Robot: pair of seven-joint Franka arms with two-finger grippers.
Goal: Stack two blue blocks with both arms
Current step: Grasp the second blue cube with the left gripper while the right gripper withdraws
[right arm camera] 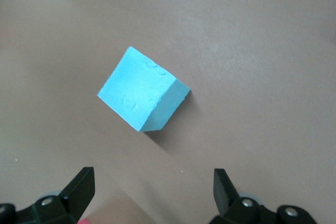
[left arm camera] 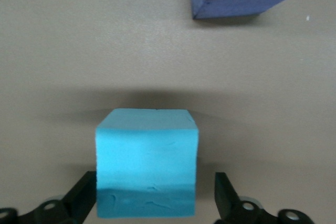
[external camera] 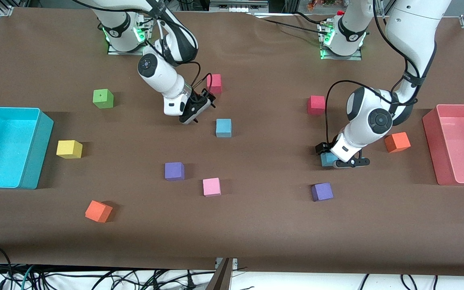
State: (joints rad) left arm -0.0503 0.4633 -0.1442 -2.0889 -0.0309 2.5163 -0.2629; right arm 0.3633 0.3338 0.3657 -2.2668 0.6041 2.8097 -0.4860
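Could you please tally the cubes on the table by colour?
Blue: 2
Purple: 2
Orange: 2
Red: 2
Green: 1
Yellow: 1
Pink: 1
Total: 11

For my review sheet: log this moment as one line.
left gripper: open, straddling blue block | right gripper: open near second blue block | stack: not begun

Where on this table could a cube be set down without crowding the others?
Bare cloth lies between the green cube and the yellow cube, and nearer the camera than the pink cube. It is crowded where the left gripper straddles a blue block, beside the orange cube.
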